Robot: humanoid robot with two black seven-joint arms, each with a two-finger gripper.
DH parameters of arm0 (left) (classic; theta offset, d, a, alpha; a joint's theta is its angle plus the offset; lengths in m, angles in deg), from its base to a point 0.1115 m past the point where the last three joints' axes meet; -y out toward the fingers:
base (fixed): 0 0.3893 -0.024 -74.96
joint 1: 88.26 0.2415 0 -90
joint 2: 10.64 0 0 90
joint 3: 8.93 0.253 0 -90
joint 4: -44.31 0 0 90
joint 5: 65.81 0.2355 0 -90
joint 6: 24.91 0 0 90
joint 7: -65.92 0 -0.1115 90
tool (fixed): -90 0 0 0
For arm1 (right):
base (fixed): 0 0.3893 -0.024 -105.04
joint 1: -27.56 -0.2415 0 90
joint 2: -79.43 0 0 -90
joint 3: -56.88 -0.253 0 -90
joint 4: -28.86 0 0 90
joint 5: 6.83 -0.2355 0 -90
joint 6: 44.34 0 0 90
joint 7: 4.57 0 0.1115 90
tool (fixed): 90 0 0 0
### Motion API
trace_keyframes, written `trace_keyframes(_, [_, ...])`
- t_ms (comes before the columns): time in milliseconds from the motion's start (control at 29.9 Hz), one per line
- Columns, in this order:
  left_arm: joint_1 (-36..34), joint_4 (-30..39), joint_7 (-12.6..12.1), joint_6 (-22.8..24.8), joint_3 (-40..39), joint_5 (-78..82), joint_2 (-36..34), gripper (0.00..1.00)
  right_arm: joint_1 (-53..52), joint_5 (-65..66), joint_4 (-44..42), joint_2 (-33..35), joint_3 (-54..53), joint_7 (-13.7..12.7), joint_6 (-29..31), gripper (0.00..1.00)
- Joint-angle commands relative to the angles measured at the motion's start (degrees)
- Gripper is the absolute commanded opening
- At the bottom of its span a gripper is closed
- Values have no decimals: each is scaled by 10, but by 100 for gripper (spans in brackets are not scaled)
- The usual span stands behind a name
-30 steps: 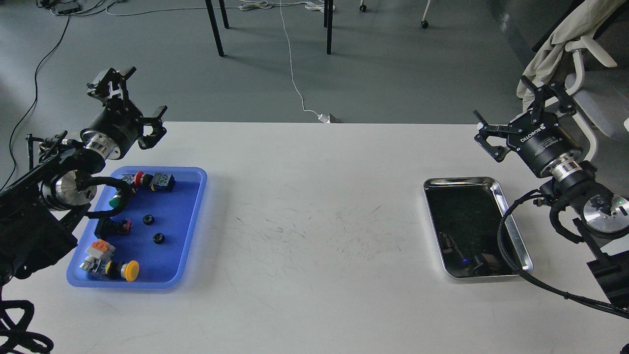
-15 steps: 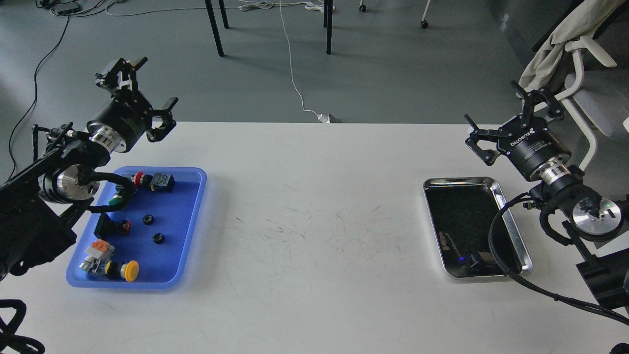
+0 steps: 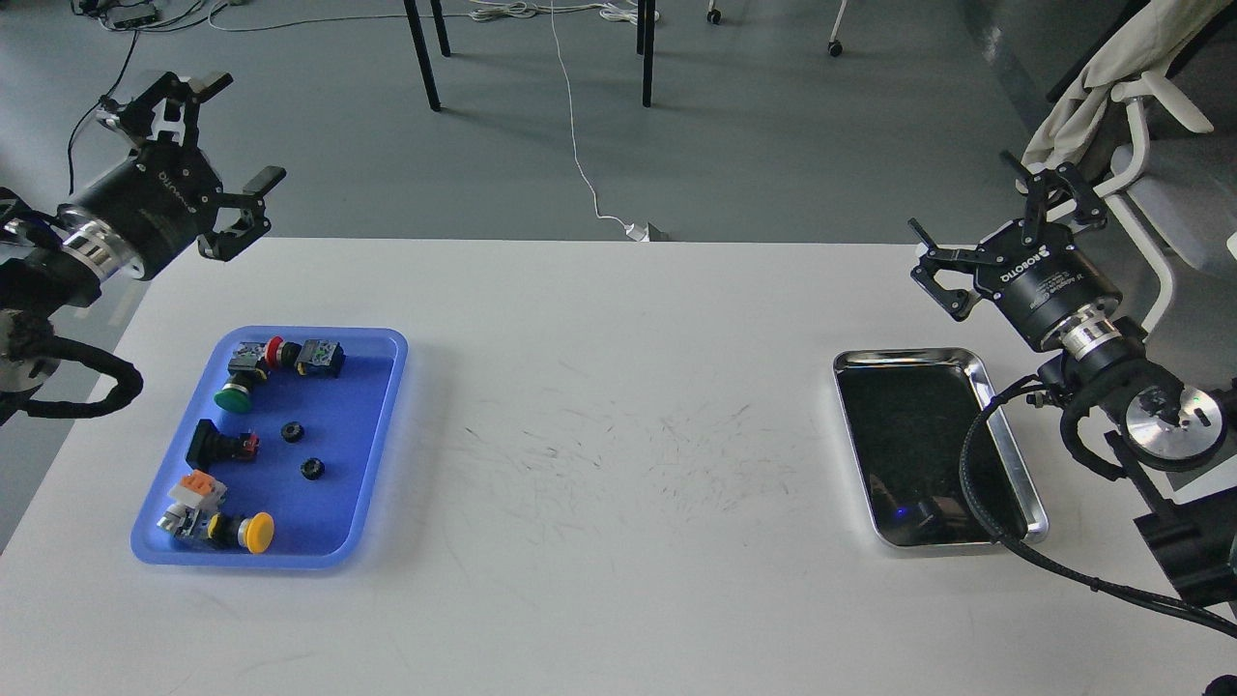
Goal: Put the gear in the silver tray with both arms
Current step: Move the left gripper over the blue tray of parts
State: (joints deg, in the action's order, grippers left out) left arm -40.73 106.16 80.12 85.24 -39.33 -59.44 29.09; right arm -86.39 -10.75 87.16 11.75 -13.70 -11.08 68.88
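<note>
On the white worktop, two small black gears are lying in the blue tray at left; the silver tray is sitting empty at right. Left pincer is hovering beyond the far-left edge, fingers spread, gripping nothing. Right pincer is hanging above the silver tray's far end, likewise spread and empty.

Silver tray: shiny steel, rounded corners, raised rim, dark mirror bottom, flat on the table at its right side, nothing in it. Two small black gears lie far left of it, apart from each other.
</note>
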Motion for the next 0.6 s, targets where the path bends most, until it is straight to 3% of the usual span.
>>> trace_keyframes(0, [1, 75, 1, 0, 3, 40, -67, 99, 0, 1, 2, 1, 1, 0, 0, 100])
trace_keyframes(301, [8, 233, -1, 3, 27, 118, -218, 99, 4, 4, 3, 4, -1, 0, -1, 100])
trace_keyframes(568, [10, 295, 5, -15, 61, 317, -265, 99, 8, 4, 8, 9, -1, 0, -1, 100])
